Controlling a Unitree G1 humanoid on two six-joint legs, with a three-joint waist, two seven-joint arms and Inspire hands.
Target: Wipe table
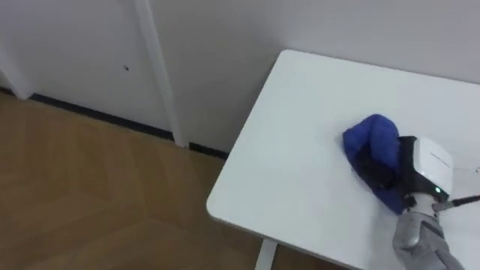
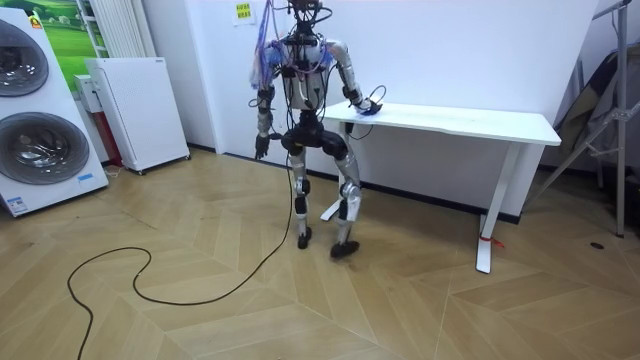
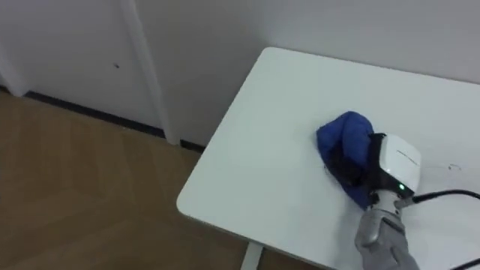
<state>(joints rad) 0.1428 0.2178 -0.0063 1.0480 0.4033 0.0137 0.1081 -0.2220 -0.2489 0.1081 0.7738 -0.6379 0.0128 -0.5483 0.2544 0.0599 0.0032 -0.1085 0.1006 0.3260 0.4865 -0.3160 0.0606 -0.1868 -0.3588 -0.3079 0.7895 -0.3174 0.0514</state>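
A bunched blue cloth (image 1: 373,139) lies on the white table (image 1: 292,157) near its left end. My right hand (image 1: 431,166) comes in from the lower right and sits on the cloth's near side, its dark fingers curled into the fabric. In the room view I stand at the table's (image 2: 460,121) end on the room view's left, facing the wall, right arm reaching onto the tabletop at the cloth (image 2: 366,110). My left hand (image 2: 260,150) hangs at my side, away from the table.
The table's left edge and rounded front corner (image 1: 217,206) lie close to the cloth, with wooden floor below. A white wall stands behind. Washing machines (image 2: 30,120) and a white cabinet (image 2: 135,105) are off to the room view's left, and a folded stand (image 2: 600,120) at its right.
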